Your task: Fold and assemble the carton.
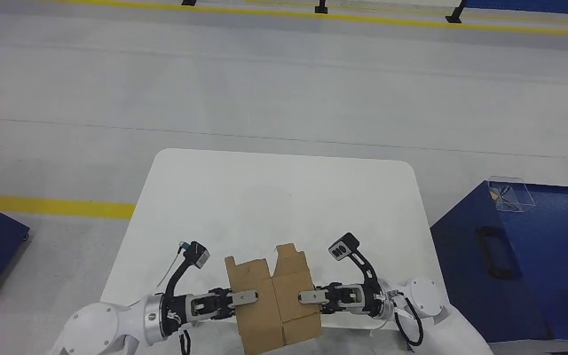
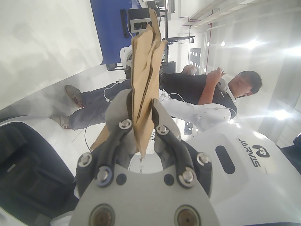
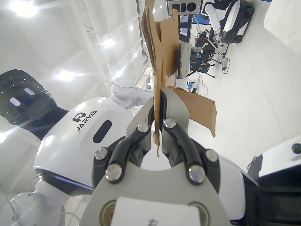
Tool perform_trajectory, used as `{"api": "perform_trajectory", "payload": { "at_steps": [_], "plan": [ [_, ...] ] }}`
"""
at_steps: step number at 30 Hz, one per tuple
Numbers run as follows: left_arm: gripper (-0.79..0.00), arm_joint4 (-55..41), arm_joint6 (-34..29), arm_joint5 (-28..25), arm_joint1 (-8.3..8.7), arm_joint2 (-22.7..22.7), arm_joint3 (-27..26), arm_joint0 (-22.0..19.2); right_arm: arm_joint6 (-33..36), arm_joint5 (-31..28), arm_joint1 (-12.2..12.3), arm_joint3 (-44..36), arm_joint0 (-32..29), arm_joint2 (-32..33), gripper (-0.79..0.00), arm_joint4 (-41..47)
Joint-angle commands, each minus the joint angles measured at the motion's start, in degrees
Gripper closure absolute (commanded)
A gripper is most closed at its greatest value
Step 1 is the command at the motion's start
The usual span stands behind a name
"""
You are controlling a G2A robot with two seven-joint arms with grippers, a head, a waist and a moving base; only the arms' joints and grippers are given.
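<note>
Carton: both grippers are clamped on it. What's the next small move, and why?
Probably tighten the left gripper on the carton and open the right gripper to let go. They clamp opposite edges of the carton, whose layers lie nearly flat together in the left wrist view, so the left gripper should be able to hold it alone.

The left arm [image 1: 115, 321] and right arm [image 1: 417, 297] have glossy white shells, black joints and thin cables [image 2: 104, 92]. The left gripper [image 2: 142, 109] and right gripper [image 3: 158, 102] share a pale grey base, black links, silver screws [image 2: 188, 176] and 2 flat metal fingers [image 2: 164, 116]. The white chest [image 3: 70, 142] carries dark lettering [image 3: 85, 121] and a black oval [image 3: 102, 131].
</note>
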Motion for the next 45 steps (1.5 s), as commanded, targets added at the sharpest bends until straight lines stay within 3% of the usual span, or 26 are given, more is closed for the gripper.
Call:
{"api": "perform_trajectory", "payload": {
  "at_steps": [1,15,16,20,23,26,30,34,43,45],
  "plan": [
    [0.0,-0.3,-1.0,0.0,0.1,0.2,0.0,0.1,0.0,0.0,0.0,0.0,0.0,0.0,-0.785,0.0],
    [0.0,-0.3,-1.0,0.0,0.1,0.2,0.0,0.1,0.0,0.0,0.0,0.0,0.0,0.0,-0.785,0.0],
    [0.0,-4.0,2.5,-1.0,-0.22,0.2,0.2,-0.1,-1.2,0.0,0.0,-0.1,0.0,0.4,-0.785,-0.1],
    [0.0,-10.1,13.0,-11.8,-1.41,3.2,4.3,-1.0,-7.6,-9.4,0.3,-2.6,-0.7,6.2,-0.785,-3.6],
    [0.0,-18.2,19.9,-25.1,-2.89,7.7,8.7,-2.8,-8.9,-17.6,0.6,-4.3,-2.5,11.1,-0.785,-3.7],
    [0.0,-24.2,21.6,-35.6,-4.3,12.9,15.0,-5.8,-7.7,-24.1,0.9,-5.5,-5.0,14.5,-0.785,-5.2],
    [0.0,-31.4,19.5,-44.2,-5.91,18.8,21.4,-9.6,-6.8,-25.1,1.3,-7.0,-6.5,16.5,-0.785,-6.5],
    [0.0,-40.0,15.0,-40.4,-6.97,23.6,24.3,-12.1,-8.3,-26.6,1.4,-9.2,-7.3,16.7,-0.785,-9.2],
    [0.0,-48.1,5.9,-33.7,-8.23,27.6,26.6,-14.1,-15.7,-31.7,0.5,-7.5,-5.3,13.2,-0.785,-20.2],
    [0.0,-47.7,5.0,-33.6,-8.37,27.8,26.8,-14.1,-16.3,-31.6,0.1,-7.0,-4.5,11.3,-0.693,-21.3]
  ]
}}
